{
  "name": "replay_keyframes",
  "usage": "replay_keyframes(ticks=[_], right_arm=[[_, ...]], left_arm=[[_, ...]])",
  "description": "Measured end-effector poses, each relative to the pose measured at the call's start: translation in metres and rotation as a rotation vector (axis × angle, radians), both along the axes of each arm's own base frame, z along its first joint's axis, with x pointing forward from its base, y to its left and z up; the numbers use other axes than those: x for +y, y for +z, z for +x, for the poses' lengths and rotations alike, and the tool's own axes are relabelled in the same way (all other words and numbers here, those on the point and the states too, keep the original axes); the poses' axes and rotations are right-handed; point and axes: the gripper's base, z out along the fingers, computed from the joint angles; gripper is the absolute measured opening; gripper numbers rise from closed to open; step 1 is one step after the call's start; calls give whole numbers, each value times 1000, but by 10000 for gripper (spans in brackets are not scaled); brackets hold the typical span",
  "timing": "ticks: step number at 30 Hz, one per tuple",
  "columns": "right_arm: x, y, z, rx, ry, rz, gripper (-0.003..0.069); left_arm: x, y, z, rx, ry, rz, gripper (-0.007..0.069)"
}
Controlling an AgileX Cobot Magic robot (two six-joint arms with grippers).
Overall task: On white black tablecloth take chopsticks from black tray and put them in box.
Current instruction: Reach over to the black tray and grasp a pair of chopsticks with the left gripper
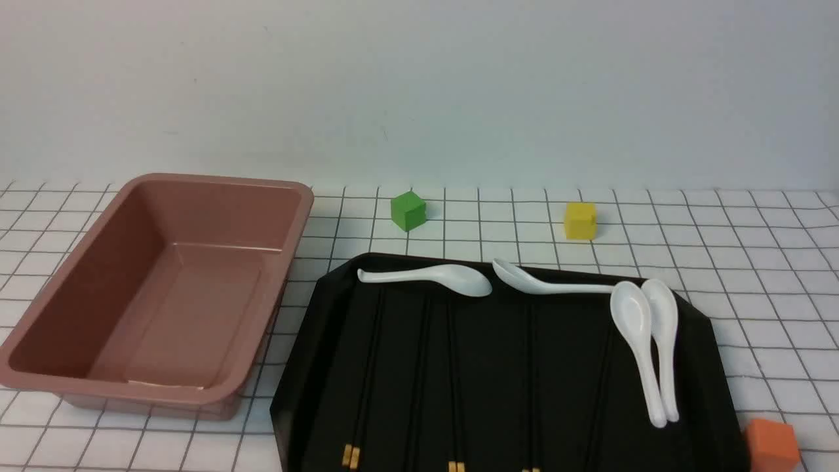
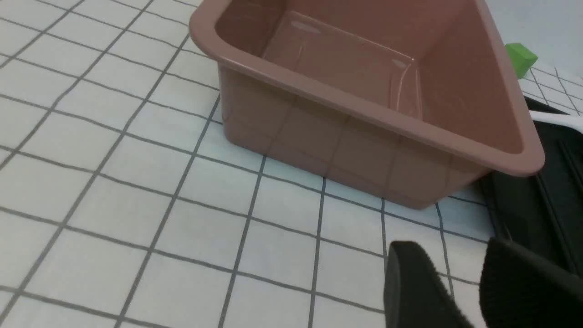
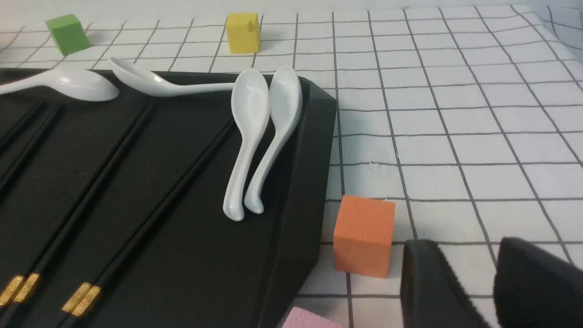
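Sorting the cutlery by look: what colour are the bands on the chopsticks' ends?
Gold-yellow bands on black chopsticks; clearest in the right wrist view.

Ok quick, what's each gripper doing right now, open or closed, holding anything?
Left gripper: open, holding nothing.
Right gripper: open, holding nothing.

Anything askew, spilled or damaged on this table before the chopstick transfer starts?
Nothing spilled or broken. The brownish-pink plastic box stands upright and empty; black chopsticks lie in neat rows on the glossy black tray. Only oddities: one white spoon seems to rest its bowl on the tray's far rim, and the grid tablecloth wrinkles slightly at right.
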Motion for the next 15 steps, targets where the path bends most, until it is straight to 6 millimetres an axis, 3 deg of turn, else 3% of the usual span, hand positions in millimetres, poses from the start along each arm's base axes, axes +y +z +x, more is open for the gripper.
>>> replay_keyframes(ticks=[15], right_arm=[[0,0,0,0,0,0,240]], left_arm=[[1,0,0,-2,2,34,239]])
